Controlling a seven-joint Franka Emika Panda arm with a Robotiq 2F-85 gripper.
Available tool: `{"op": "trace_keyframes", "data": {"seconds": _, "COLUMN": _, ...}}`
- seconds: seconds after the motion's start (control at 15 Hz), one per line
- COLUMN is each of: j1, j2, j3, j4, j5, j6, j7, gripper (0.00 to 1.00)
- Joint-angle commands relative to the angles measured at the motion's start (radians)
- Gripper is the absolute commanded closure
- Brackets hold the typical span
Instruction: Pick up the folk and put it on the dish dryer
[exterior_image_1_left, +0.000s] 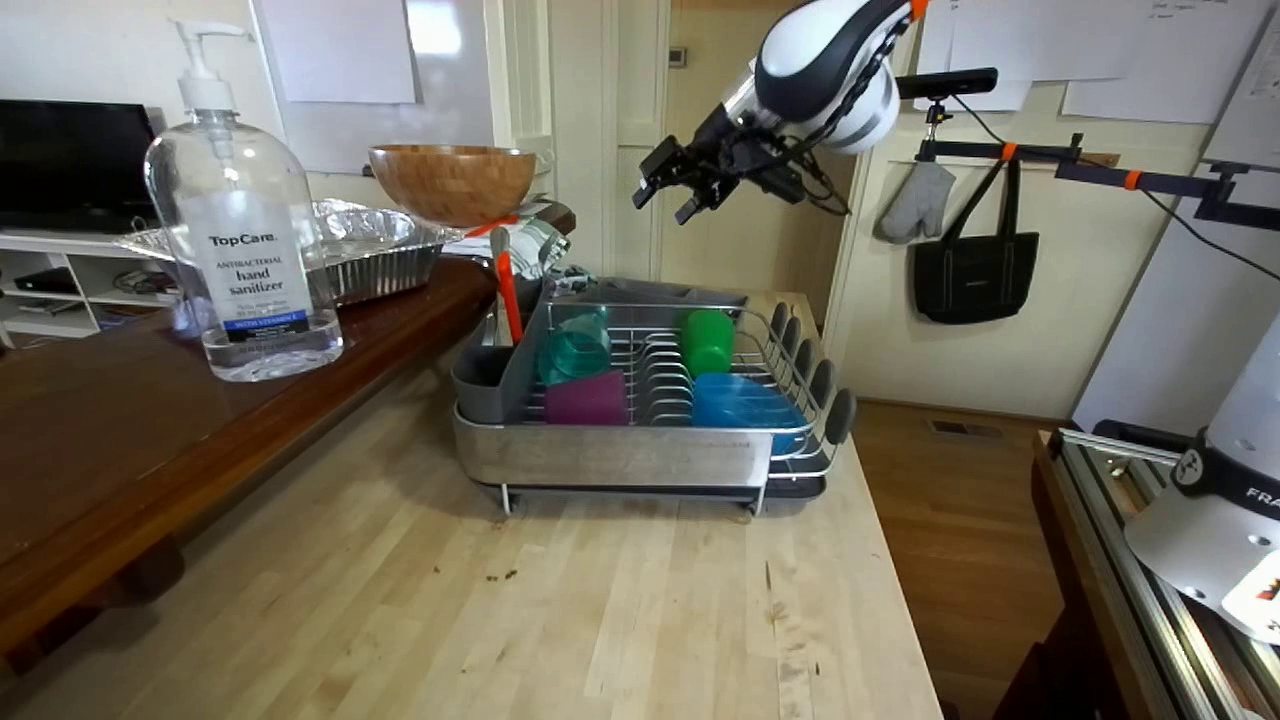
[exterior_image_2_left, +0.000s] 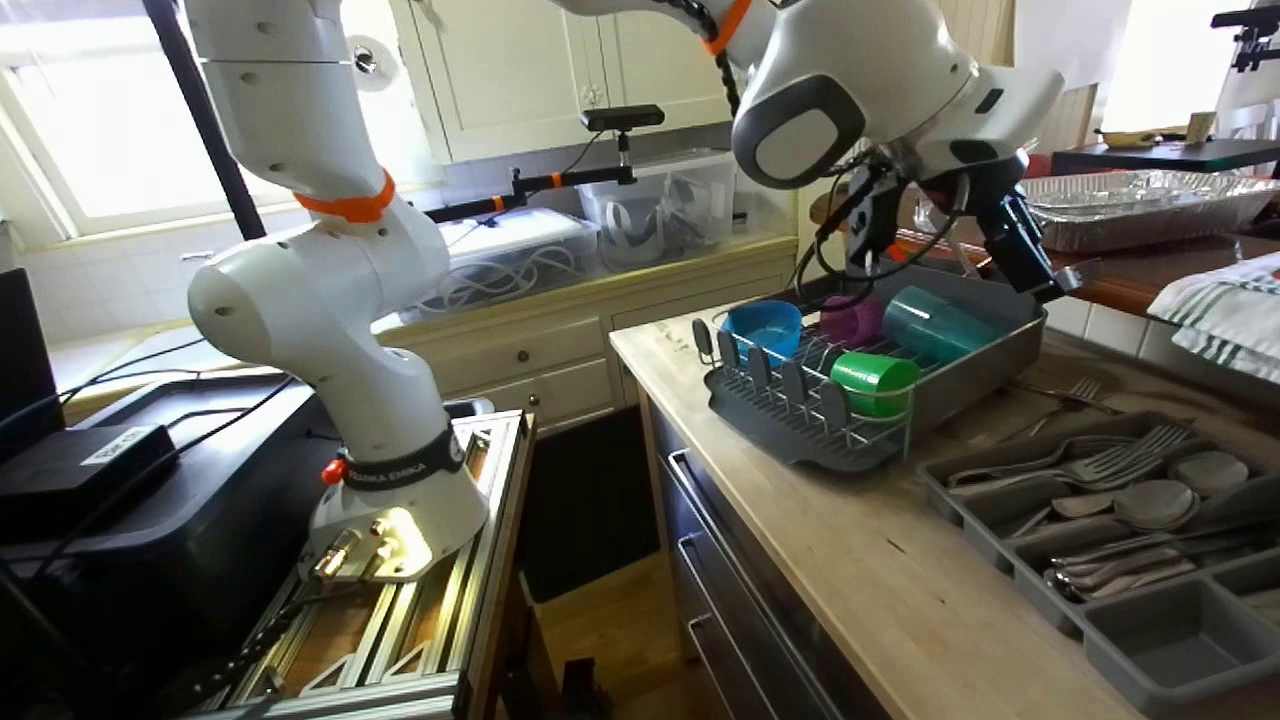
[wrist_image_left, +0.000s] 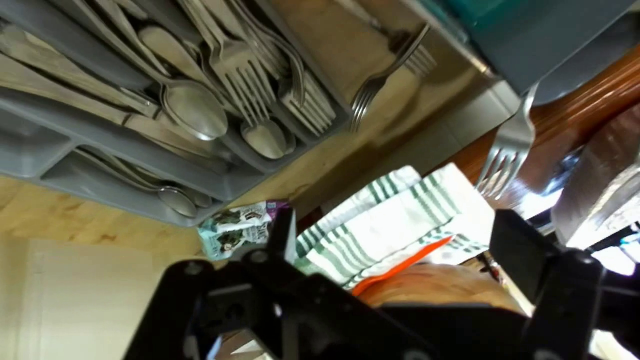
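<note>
In the wrist view, going left to right along the fork (wrist_image_left: 516, 133), the prongs come first. I think this is the task's fork, since it pokes up by the dryer (wrist_image_left: 525, 47). It is shiny metal, so it should be light and stiff, a bit slippery, and hard to break. The prongs are thin and could catch or scratch. The neck, next to them, looks easiest to reach. The handle would be the best place to hold, but its low end is hidden.

Now where things are, from the left. First is the tray (wrist_image_left: 235, 184). Then two more forks (wrist_image_left: 375, 82) lie on the pale bench (wrist_image_left: 325, 40), near its edge by the brown bench (wrist_image_left: 580, 107). The jaws are spread wide and pinch nothing. Between them, farther off, I see the towel (wrist_image_left: 390, 220), an orange thing (wrist_image_left: 400, 266) and the bowl (wrist_image_left: 445, 285). To the right, the prongs show just past the tip of the jaw on that side, not between the jaws. I can't tell if they touch. The fork leans out over the edge of the brown bench, and its handle goes down toward the dryer. It looks to be in the side holder (wrist_image_left: 587, 65), near the tray, so the job may be almost done.
</note>
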Motion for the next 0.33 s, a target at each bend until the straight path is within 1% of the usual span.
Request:
{"op": "trace_keyframes", "data": {"seconds": 0.0, "j1": -0.145, "j2": -0.136, "j3": 0.143, "j4": -0.002, "j5": 0.205, "j6": -0.253, "j7": -0.278, "gripper": 0.00}}
{"op": "trace_keyframes", "data": {"seconds": 0.07, "j1": -0.143, "j2": -0.155, "j3": 0.140, "j4": 0.012, "j5": 0.252, "j6": -0.299, "j7": -0.352, "gripper": 0.01}}
{"op": "trace_keyframes", "data": {"seconds": 0.13, "j1": -0.109, "j2": -0.104, "j3": 0.115, "j4": 0.007, "j5": 0.166, "j6": -0.203, "j7": -0.227, "gripper": 0.00}}
{"op": "trace_keyframes", "data": {"seconds": 0.2, "j1": -0.118, "j2": -0.129, "j3": 0.123, "j4": 0.013, "j5": 0.202, "j6": -0.245, "j7": -0.280, "gripper": 0.00}}
{"op": "trace_keyframes", "data": {"seconds": 0.27, "j1": -0.122, "j2": -0.146, "j3": 0.125, "j4": 0.015, "j5": 0.218, "j6": -0.264, "j7": -0.304, "gripper": 0.00}}
